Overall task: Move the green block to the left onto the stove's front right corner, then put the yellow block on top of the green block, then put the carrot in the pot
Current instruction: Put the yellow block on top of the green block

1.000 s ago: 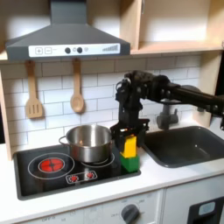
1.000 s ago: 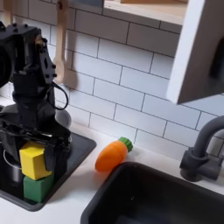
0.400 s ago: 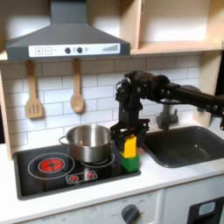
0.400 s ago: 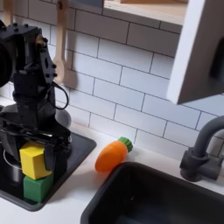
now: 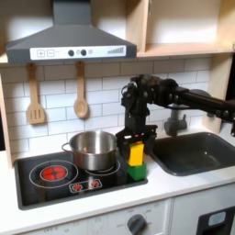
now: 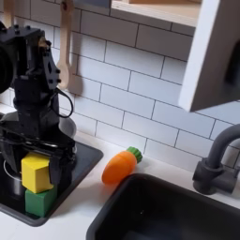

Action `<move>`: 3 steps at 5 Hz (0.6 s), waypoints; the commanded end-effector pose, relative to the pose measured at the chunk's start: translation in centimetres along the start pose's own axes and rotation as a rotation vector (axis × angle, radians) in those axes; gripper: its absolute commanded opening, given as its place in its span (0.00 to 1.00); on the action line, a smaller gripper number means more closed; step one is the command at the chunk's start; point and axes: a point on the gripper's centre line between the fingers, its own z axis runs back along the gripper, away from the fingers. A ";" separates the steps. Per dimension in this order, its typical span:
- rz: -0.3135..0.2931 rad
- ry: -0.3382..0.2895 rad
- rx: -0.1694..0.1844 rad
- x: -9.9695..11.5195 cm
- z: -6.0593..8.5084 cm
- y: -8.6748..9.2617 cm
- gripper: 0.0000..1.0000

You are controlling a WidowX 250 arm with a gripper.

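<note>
The yellow block (image 5: 136,153) (image 6: 36,173) sits on top of the green block (image 5: 137,171) (image 6: 39,201) at the front right corner of the black stove (image 5: 41,190) (image 6: 82,157). My gripper (image 5: 136,149) (image 6: 37,167) hangs straight down over the stack, open, with a finger on each side of the yellow block and a narrow gap showing. The steel pot (image 5: 94,150) stands on the stove just to the first exterior view's left of the stack. The carrot (image 6: 119,166) lies on the white counter between stove and sink.
A dark sink (image 5: 195,151) (image 6: 169,211) with a faucet (image 5: 174,119) (image 6: 218,164) lies right of the stove in both exterior views. A wooden spatula (image 5: 35,99) and spoon (image 5: 81,96) hang on the tiled wall under the hood (image 5: 69,41).
</note>
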 end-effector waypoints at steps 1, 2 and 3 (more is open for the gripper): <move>-0.005 -0.002 0.005 -0.2 0.2 0.1 1.00; -0.006 0.007 -0.003 -0.2 0.4 0.1 1.00; -0.006 0.021 -0.011 -0.3 0.7 0.0 1.00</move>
